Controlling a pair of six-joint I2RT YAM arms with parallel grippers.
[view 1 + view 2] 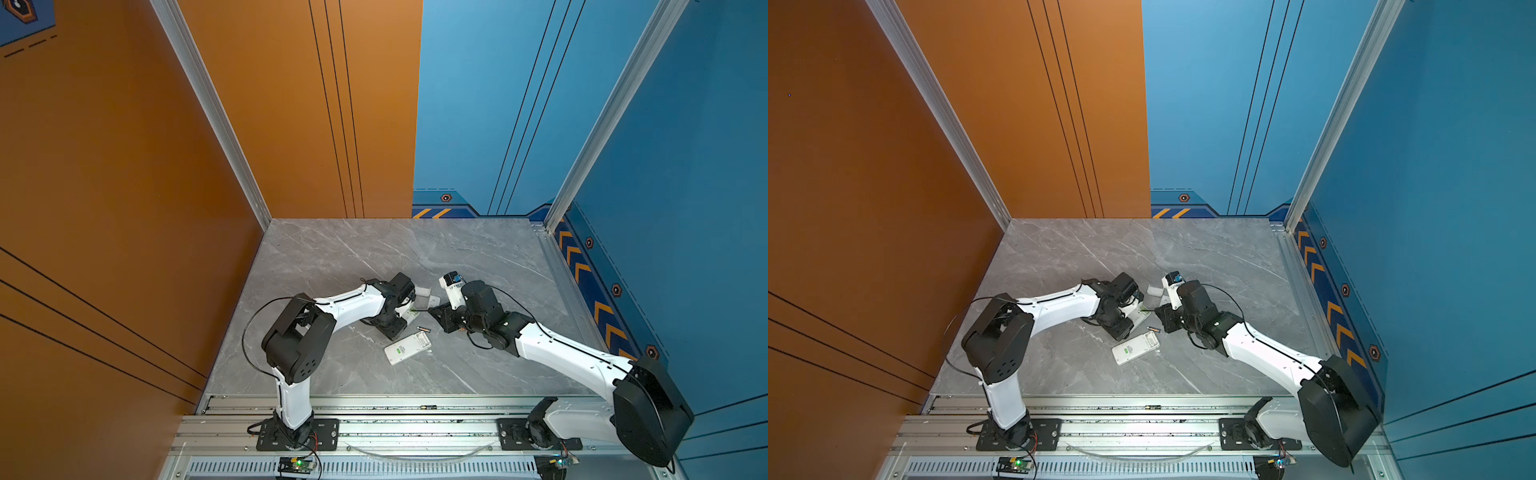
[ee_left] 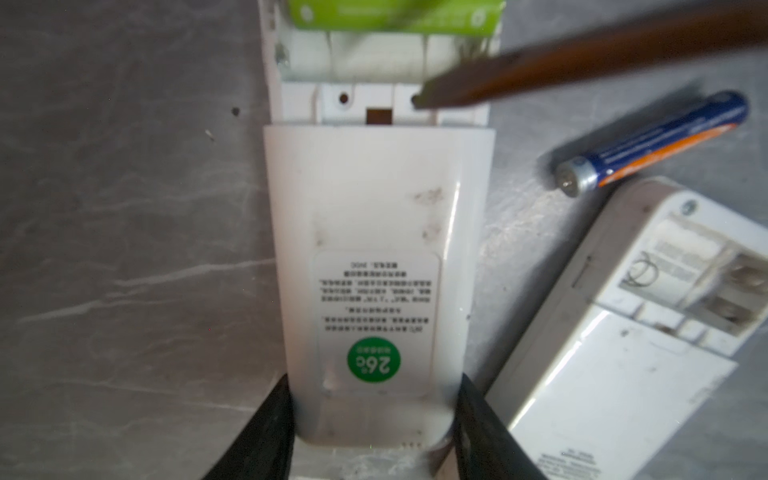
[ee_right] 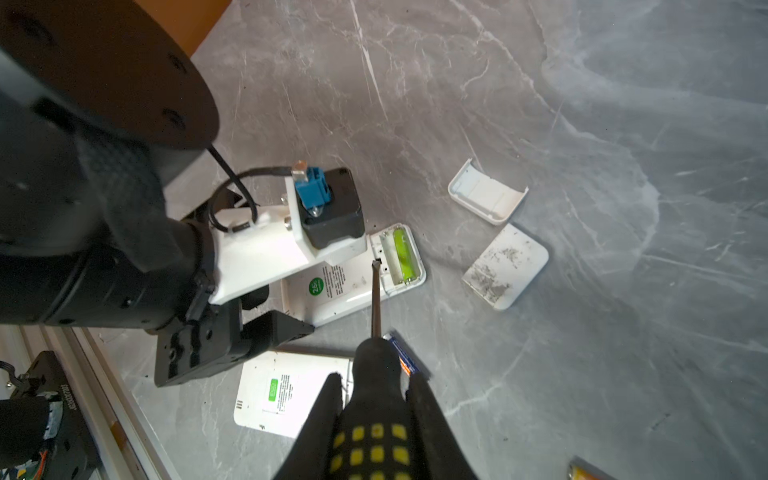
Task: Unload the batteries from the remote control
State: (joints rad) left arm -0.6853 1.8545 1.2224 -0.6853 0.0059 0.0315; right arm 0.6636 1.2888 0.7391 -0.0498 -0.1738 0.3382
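Remote [image 2: 378,257] pinned flat on counter [image 2: 124,208] by left fingers [image 2: 262,436] clamping its end, likely bracing for prying. Right fingers [image 3: 428,424] grip screwdriver [image 3: 376,299], tip beside green battery [image 3: 403,257] seated in bay. Loose battery [image 2: 656,141] lies nearby.

In a top view the left arm [image 1: 349,305] reaches from the lower left toward the frame's centre, elbow raised and wrist bent downward. The left gripper [image 2: 374,386] clamps the remote [image 2: 374,208] by its sides. The right arm [image 1: 565,355] stretches in low from the lower right, and the right gripper [image 3: 374,395] is closed round the screwdriver [image 3: 376,365] handle.
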